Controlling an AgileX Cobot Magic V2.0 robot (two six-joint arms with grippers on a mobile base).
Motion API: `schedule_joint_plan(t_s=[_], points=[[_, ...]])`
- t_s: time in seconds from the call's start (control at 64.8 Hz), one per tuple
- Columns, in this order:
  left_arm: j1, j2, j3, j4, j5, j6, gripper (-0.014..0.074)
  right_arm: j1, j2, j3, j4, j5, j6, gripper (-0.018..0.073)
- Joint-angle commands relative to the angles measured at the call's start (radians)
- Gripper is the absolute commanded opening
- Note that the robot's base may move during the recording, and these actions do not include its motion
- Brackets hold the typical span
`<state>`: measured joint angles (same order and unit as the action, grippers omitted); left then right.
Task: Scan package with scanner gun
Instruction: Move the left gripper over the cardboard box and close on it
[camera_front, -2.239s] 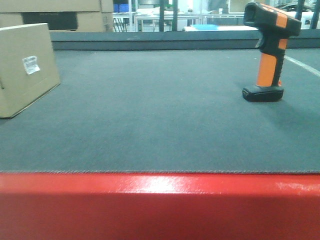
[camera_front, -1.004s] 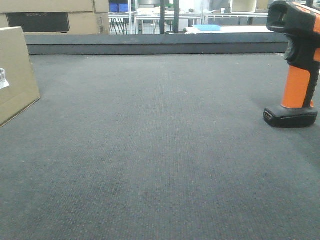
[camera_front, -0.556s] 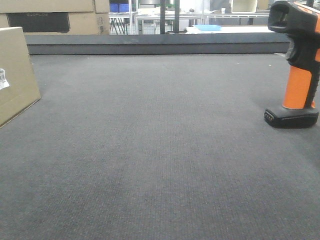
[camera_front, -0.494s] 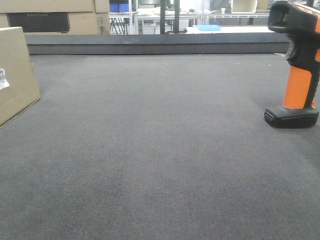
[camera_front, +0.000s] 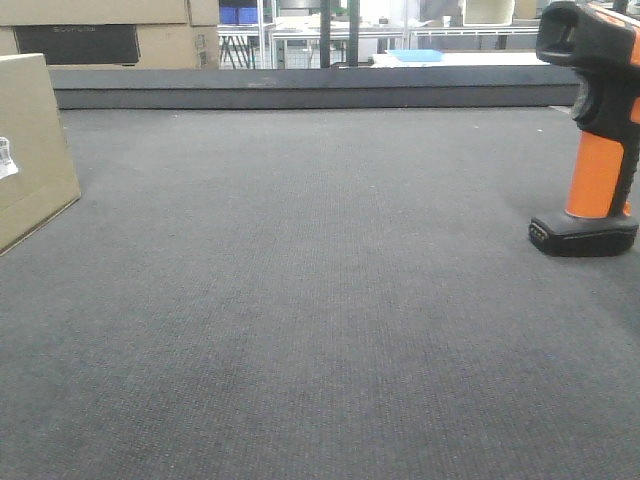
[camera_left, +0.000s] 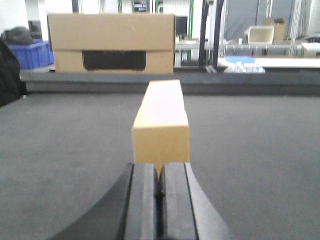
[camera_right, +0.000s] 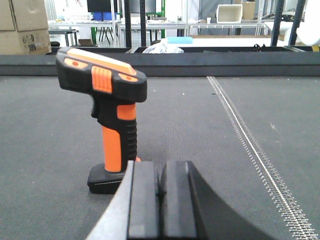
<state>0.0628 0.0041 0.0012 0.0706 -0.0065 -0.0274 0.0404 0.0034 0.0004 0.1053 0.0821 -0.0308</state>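
A plain tan rectangular cardboard package stands at the left of a dark grey felt-covered table; print on its small white label is unreadable. Well apart at the right, a pistol-shaped scanner gun, black head, orange handle, stands upright on its flat base. The left claw, fingers together, faces the package's narrow end. The right claw, also together, sits near the scanner gun.

— Where is everything sitting?
— The package is standing on the table, far left; the scanner gun is standing upright on its base, far right, well apart; a carton is sitting behind the package.
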Motion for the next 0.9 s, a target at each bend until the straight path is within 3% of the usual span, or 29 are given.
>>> schedule_joint_plan(t_s=[0.0, 0.154, 0.216, 0.34, 0.417, 0.602, 0.695, 0.88], points=[[-0.005, -0.004, -0.001, -0.006, -0.065, 0.0, -0.0111, 0.002, -0.003, 0.0, -0.005, -0.041, -0.002, -0.0165], [-0.005, -0.004, -0.001, -0.006, -0.26, 0.0, -0.0111, 0.002, -0.003, 0.0, 0.005, -0.213, -0.002, -0.0165], [-0.005, -0.004, -0.034, -0.006, -0.263, 0.0, -0.0111, 0.002, -0.003, -0.039, 0.005, -0.217, -0.002, -0.0165], [-0.005, -0.004, -0.224, 0.004, -0.099, 0.0, -0.0106, 0.002, -0.003, -0.225, 0.005, -0.076, -0.002, -0.0165], [-0.005, 0.017, -0.344, 0.018, 0.048, 0.0, -0.0054, 0.002, 0.015, -0.342, 0.005, 0.027, -0.002, -0.0165], [-0.005, 0.156, -0.578, 0.027, 0.275, 0.0, 0.0302, 0.002, 0.15, -0.496, 0.005, 0.12, -0.002, -0.0141], [-0.005, 0.237, -0.648, 0.027, 0.34, 0.0, 0.0426, 0.002, 0.23, -0.528, 0.005, 0.145, -0.002, 0.0005], [-0.005, 0.425, -0.78, 0.004, 0.512, 0.0, 0.0494, 0.002, 0.338, -0.535, 0.005, 0.14, -0.002, 0.0503]])
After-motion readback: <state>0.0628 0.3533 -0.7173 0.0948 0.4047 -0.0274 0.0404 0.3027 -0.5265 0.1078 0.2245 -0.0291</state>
